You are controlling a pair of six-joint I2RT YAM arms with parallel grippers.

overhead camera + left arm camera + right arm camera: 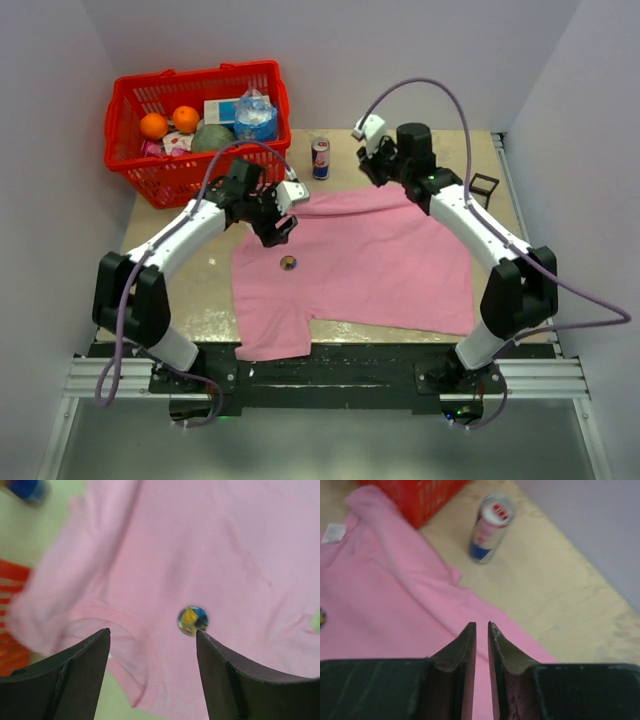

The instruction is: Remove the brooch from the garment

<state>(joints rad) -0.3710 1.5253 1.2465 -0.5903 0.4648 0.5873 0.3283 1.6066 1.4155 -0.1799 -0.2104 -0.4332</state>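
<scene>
The pink garment [370,260] lies spread flat on the table. The brooch [288,263], a small round disc with a yellow and blue face, sits on the shirt's left part. My left gripper [278,232] hovers open and empty just behind the brooch. In the left wrist view the brooch [192,620] lies just beyond the right fingertip [202,637] of the open gripper [152,632], over the garment [210,545]. My right gripper [372,170] is shut and empty above the shirt's far edge [410,600]. In its own view the gripper [481,625] shows a thin gap.
A red basket [135,165] with oranges and packets stands at the back left. A drink can [320,158] stands upright behind the shirt, also in the right wrist view [490,530]. A small black open-frame cube [483,190] sits at the right table edge.
</scene>
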